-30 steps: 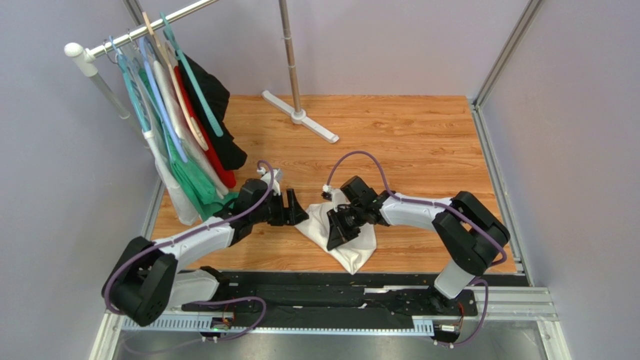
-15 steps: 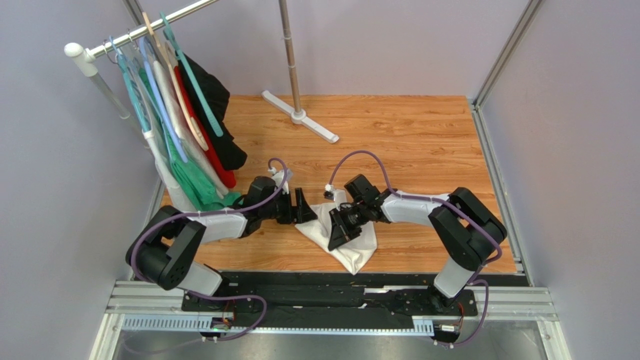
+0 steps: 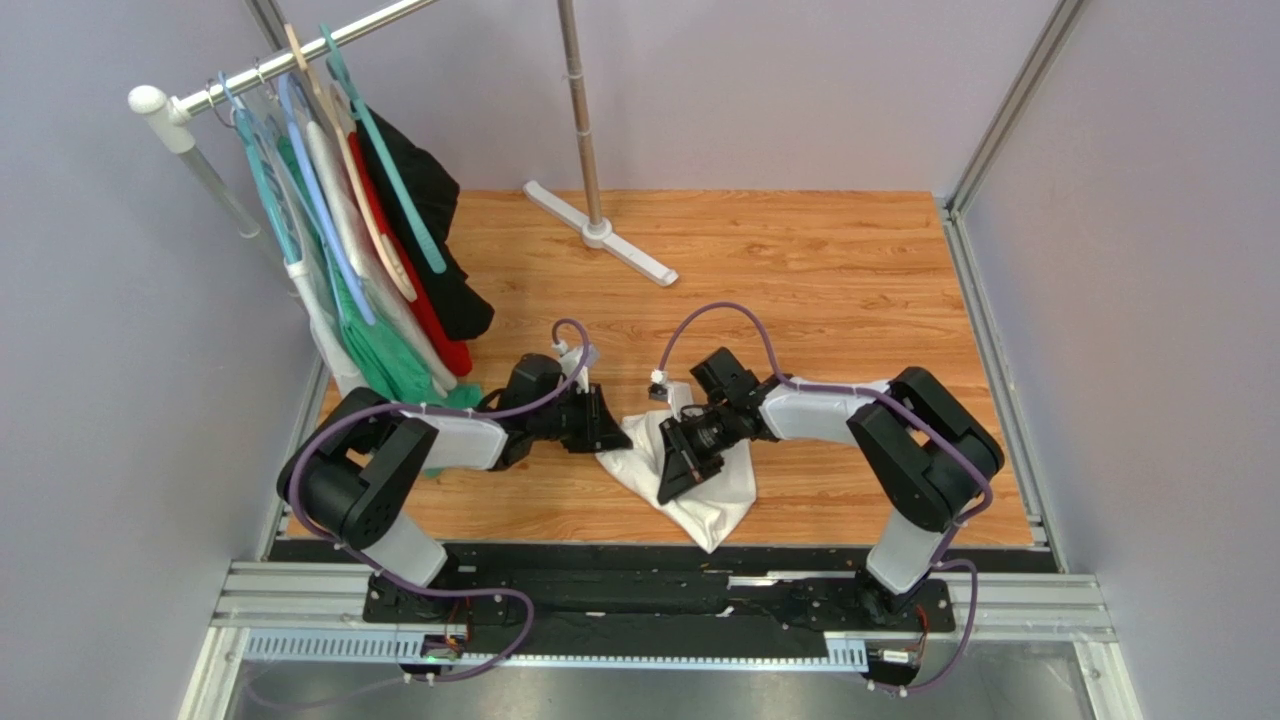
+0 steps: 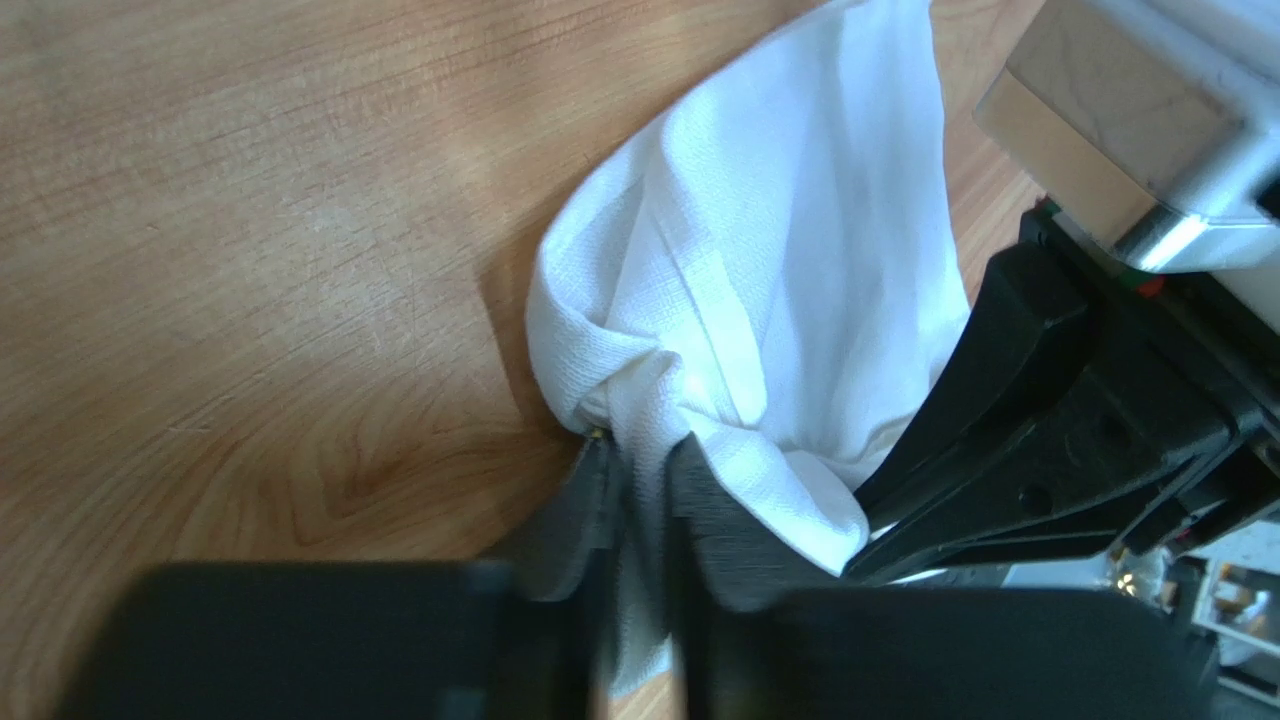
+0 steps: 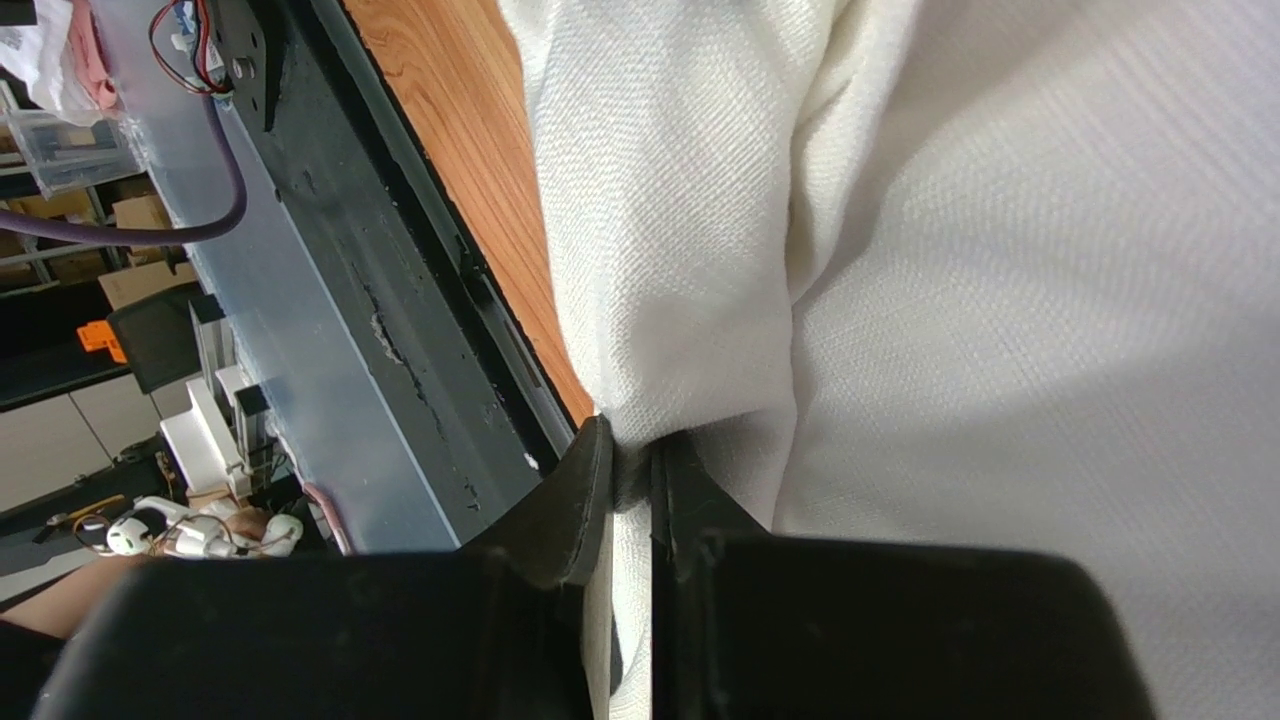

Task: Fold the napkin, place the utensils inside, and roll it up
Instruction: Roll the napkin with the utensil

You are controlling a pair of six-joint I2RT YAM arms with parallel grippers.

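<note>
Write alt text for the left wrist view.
The left tool pinches a bunched edge of the white napkin, its jaws closed on the cloth, above a wooden table. The black hardware of the right arm crowds the frame's right side, beside the napkin.

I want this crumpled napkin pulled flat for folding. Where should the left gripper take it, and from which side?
The bunched left corner of the napkin, approached low from the left across the table. There the cloth piles into a raised, pinchable ridge, and the right gripper holds a fold farther right. The left gripper is pinched on that ridge.
</note>
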